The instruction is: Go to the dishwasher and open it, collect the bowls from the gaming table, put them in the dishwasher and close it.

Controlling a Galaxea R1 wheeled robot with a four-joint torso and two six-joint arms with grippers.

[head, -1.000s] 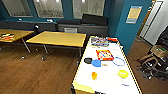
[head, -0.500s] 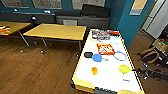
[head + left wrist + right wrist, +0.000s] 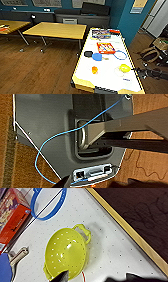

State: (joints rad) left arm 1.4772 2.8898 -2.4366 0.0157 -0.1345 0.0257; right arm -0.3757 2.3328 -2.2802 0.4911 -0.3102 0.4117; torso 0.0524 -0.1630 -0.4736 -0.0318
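Note:
The gaming table [image 3: 110, 82], white-topped with a yellow edge, fills the right half of the head view. On it stand a black paddle [image 3: 88, 53], a blue paddle [image 3: 97, 56] and a lime-yellow bowl [image 3: 124, 67]. My right arm [image 3: 153, 73] reaches in at the table's right edge, beside the lime-yellow bowl. The right wrist view looks down on that lime-yellow bowl [image 3: 66, 255], perforated and with handles. My right gripper [image 3: 97, 278] hangs open just short of it, holding nothing. My left gripper [image 3: 100, 184] is open over the robot's grey base. The dishwasher is out of view.
A small orange cup [image 3: 94, 69], a blue ring [image 3: 120, 55] and board-game boxes [image 3: 105, 47] also lie on the table. Yellow-orange wooden tables [image 3: 57, 30] stand to the left on the wood floor [image 3: 37, 67]. Bags and a box [image 3: 156, 51] lie to the right.
The head view has barely changed: the gaming table sits only slightly higher in it and looks about the same size. The things on it have kept their places.

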